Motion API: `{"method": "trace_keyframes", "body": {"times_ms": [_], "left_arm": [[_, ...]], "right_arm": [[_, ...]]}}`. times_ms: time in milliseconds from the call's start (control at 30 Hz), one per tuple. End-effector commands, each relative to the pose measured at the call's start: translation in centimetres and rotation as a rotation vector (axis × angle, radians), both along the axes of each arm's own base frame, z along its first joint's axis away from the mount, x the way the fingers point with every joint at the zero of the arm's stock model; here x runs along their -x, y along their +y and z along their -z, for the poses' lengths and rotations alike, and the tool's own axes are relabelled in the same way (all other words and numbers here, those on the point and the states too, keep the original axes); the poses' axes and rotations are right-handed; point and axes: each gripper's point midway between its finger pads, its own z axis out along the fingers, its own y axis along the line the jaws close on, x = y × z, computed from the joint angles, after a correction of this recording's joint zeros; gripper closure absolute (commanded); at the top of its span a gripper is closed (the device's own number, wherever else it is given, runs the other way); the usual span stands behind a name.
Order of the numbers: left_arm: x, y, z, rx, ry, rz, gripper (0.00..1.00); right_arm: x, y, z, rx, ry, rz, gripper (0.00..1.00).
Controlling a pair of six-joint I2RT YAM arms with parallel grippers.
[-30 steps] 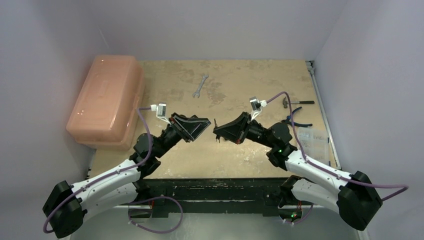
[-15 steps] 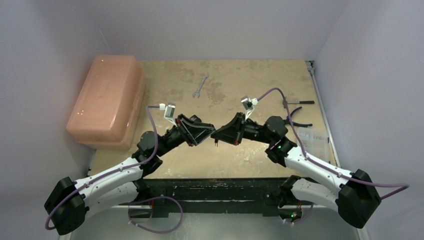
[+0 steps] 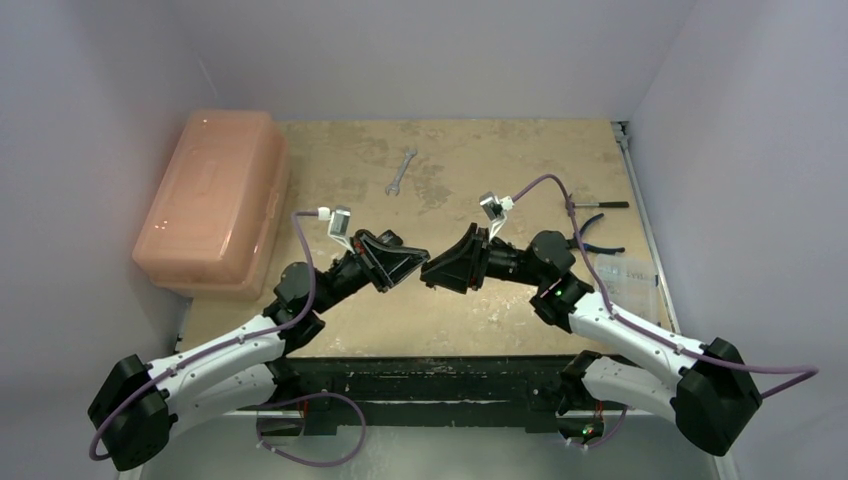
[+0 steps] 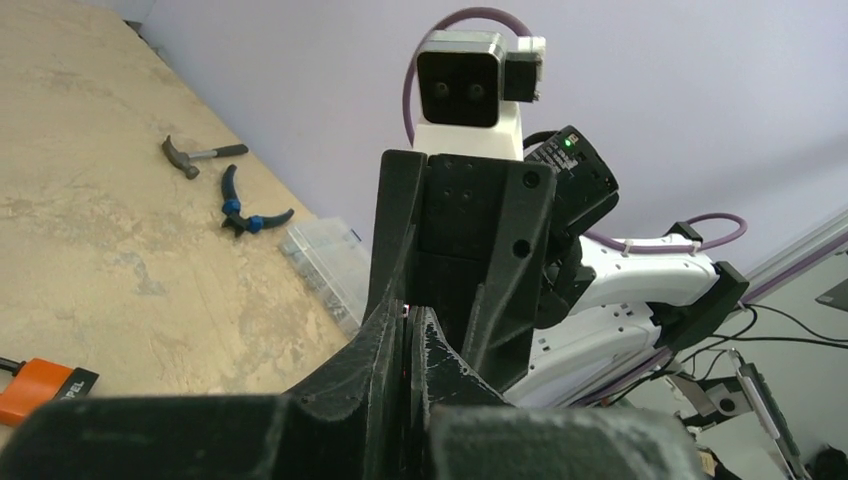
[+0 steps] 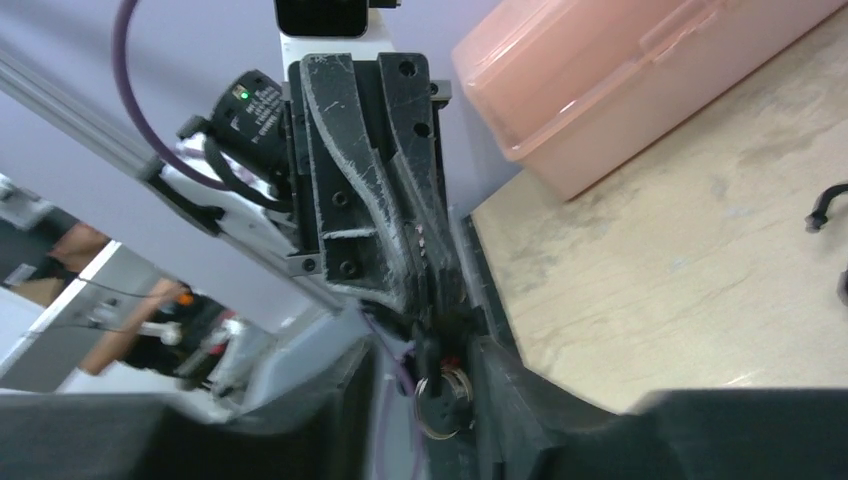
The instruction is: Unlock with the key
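Two grippers meet tip to tip above the worktop [image 3: 480, 310]; the top view hides the key [image 5: 430, 358]. My right wrist view shows it, ring [image 5: 440, 412] attached, pinched in my left gripper. My left gripper [image 4: 408, 318] is pressed together. Only the left wrist view shows the orange lock [image 4: 38, 387] on the worktop.
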Motion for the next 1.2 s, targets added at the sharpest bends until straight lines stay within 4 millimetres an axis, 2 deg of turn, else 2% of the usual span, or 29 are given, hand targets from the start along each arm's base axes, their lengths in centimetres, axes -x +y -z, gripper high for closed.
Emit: {"method": "trace_keyframes", "body": {"times_ms": [0,100,300,567,900,1167], "left_arm": [[-0.7,1.5,-2.8,0.096,-0.029,-0.086,1.0],[-0.9,2.3,-3.3,0.149,-0.019,-0.122,1.0],[-1.2,2.5,-3.6,0.189,-0.012,-0.131,1.0],[-1.1,2.5,-3.4,0.189,-0.008,-0.127,1.0],[-1.0,2.4,-3.4,0.187,-0.009,-0.122,1.0],[-1.4,2.1,-3.0,0.182,-0.005,-0.125,1.0]], "right_arm": [[0.0,-0.3,-2.1,-0.069,-0.027,0.02,0.42],[0.0,-0.5,-2.1,-0.114,0.0,0.034,0.4],[0.3,-0.3,-2.4,-0.162,0.02,0.004,0.46],[-1.2,-0.4,-4.0,-0.166,-0.009,0.087,0.38],[-1.8,-0.4,-4.5,-0.167,-0.016,0.116,0.38],[-1.5,-0.1,-4.9,-0.179,-0.011,0.082,0.45]]}}
